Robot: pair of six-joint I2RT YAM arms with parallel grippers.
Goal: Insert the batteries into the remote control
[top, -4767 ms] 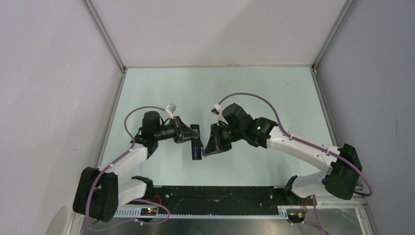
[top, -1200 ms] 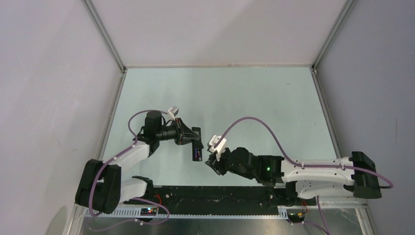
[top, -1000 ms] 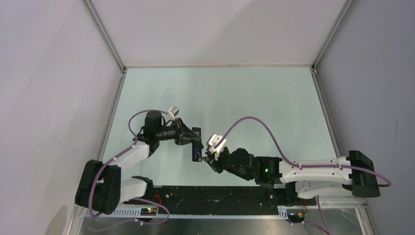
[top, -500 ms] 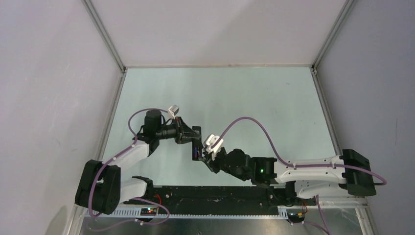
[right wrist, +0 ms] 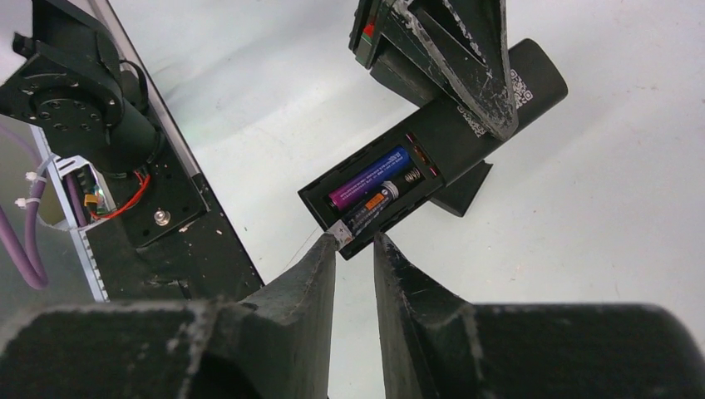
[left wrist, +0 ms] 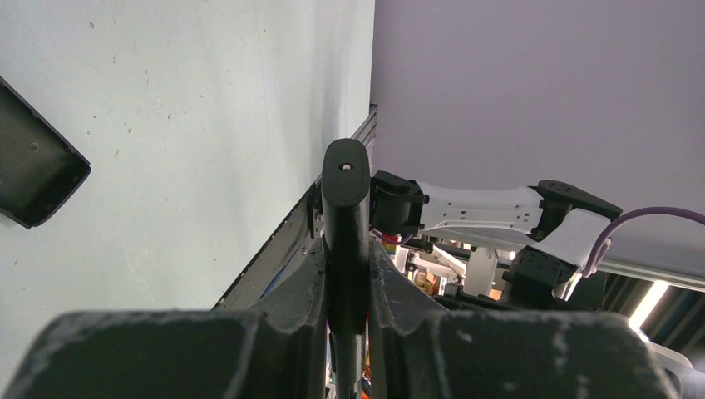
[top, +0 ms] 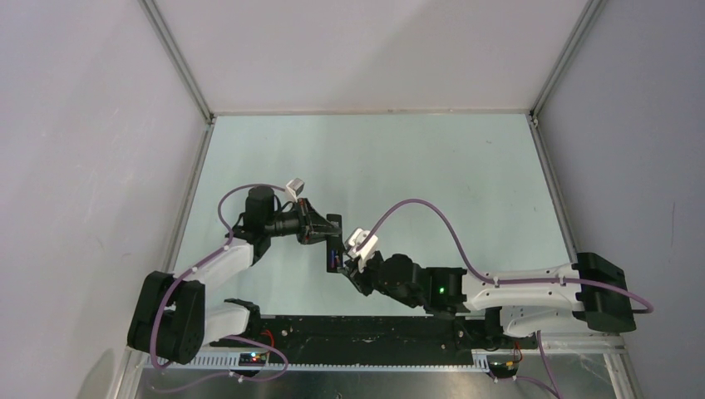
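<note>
Looking along your right gripper [right wrist: 355,241], you have the jaws drawn close, with a thin gap between them and nothing in it. That narrow stance makes a blunt poker rather than a pincer. One fingertip [right wrist: 327,249] touches the pale metal end of the dark battery [right wrist: 381,203]. That battery lies in the recess at the near end of the remote control [right wrist: 445,145], but its pale end juts at the recess edge. I judge it not fully seated, and you are placed to nudge it home. Just beside it, the blue-purple battery [right wrist: 370,179] lies flat in its slot and looks finished.

Farther on, your left gripper [left wrist: 346,249] pinches the remote between its jaws, one finger lying along the back face beyond the recess. The grip appears to hold the bar clear of the table [right wrist: 623,208], open back turned toward the right arm. Held so, the recess is reachable and the bar has something firm behind it when you press. Push along the battery's length, not across it, or the remote may twist in that grip.

Beyond, a black piece [left wrist: 33,170] shows past the edge of the remote. It is probably your left gripper's other jaw.
</note>
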